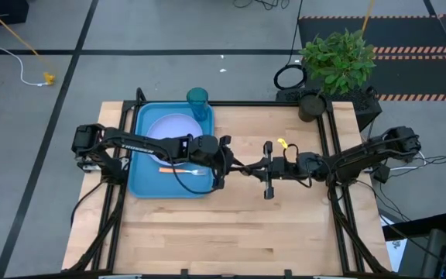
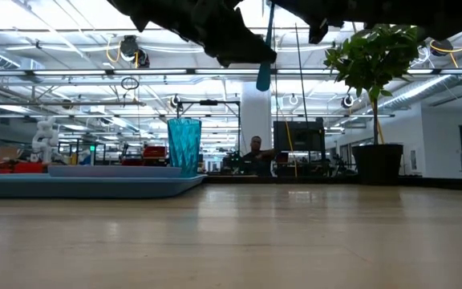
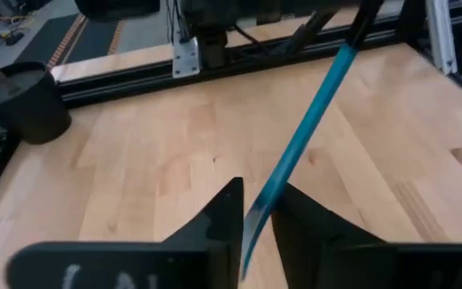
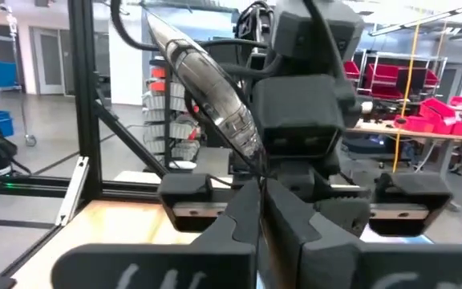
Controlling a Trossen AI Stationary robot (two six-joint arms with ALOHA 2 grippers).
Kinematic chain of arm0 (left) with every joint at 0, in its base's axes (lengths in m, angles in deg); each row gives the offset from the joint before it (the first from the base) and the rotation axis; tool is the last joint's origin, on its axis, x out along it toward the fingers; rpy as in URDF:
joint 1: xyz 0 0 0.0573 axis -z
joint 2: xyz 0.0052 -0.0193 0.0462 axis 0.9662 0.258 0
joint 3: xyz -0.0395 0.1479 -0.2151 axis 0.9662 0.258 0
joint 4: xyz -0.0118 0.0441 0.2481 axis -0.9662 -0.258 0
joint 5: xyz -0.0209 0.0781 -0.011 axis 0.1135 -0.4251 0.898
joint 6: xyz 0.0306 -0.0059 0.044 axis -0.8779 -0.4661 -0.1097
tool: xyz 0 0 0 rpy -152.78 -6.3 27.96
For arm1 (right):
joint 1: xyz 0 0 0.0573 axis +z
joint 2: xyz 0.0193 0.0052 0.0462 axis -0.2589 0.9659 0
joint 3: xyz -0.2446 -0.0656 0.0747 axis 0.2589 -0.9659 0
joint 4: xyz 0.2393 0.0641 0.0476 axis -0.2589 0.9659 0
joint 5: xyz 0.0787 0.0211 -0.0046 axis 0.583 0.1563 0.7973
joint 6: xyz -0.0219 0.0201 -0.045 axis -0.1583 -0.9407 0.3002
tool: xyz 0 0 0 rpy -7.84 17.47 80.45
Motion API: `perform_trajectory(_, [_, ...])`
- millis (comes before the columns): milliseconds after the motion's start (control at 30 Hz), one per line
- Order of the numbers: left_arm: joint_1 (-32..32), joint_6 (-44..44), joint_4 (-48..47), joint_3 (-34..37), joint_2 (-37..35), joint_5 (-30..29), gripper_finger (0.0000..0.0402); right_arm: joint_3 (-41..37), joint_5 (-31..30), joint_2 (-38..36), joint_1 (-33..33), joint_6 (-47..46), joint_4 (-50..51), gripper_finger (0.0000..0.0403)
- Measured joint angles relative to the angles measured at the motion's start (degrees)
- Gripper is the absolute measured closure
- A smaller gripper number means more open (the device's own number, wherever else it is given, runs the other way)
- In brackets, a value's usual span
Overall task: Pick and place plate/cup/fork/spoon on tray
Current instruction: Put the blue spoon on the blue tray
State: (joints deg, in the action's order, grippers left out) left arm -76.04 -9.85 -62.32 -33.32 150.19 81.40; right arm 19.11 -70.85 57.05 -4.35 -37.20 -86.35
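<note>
The bright-blue tray (image 1: pixel 141 186) lies at the table's left. The pale plate (image 1: pixel 169 130) lies in it, and the orange-handled fork (image 1: pixel 183 171) lies at the plate's near edge. The teal cup (image 1: pixel 198 101) stands upright at the tray's far right corner. My two grippers meet at mid-table, above the wood. My right gripper (image 4: pixel 261 189) is shut on the spoon (image 2: pixel 265 56). The light-blue handle (image 3: pixel 311 120) hangs down between the narrowly parted fingers of my left gripper (image 3: pixel 257 193). The spoon's bowl sticks up beyond my right gripper's fingers. My right gripper comes level from the table's right and holds the spoon below its bowl between its shut fingers. The spoon hangs below it, handle end (image 2: pixel 263 80) down, clear of the table. My left gripper's fingers (image 3: pixel 291 210) stand on either side of the handle's lower part (image 3: pixel 257 210), level from the left; I cannot tell whether they touch it.
A dark pot with a green plant (image 1: pixel 335 62) stands at the table's far right corner. Black frame rails (image 1: pixel 327 139) run along the table's sides. Bare wood (image 1: pixel 246 225) lies toward the near edge. A person (image 2: pixel 255 148) shows far off in the room.
</note>
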Motion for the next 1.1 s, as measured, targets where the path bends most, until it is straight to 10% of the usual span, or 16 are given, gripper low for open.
perform_trajectory(233, [0.5,-1.9,0.1,0.0,0.0,0.9,0.0391,0.0,0.6,-0.1,-0.1,-0.4,0.5,0.0402])
perform_trajectory(600, [1.5,-13.1,0.1,0.0,1.9,21.3,0.0396,0.1,24.8,0.1,-1.3,-2.7,2.4,0.0293])
perform_trajectory(1100, [-0.6,-15.3,2.8,0.0,6.1,28.8,0.0396,0.5,25.6,6.1,-1.6,0.6,-1.1,0.0282])
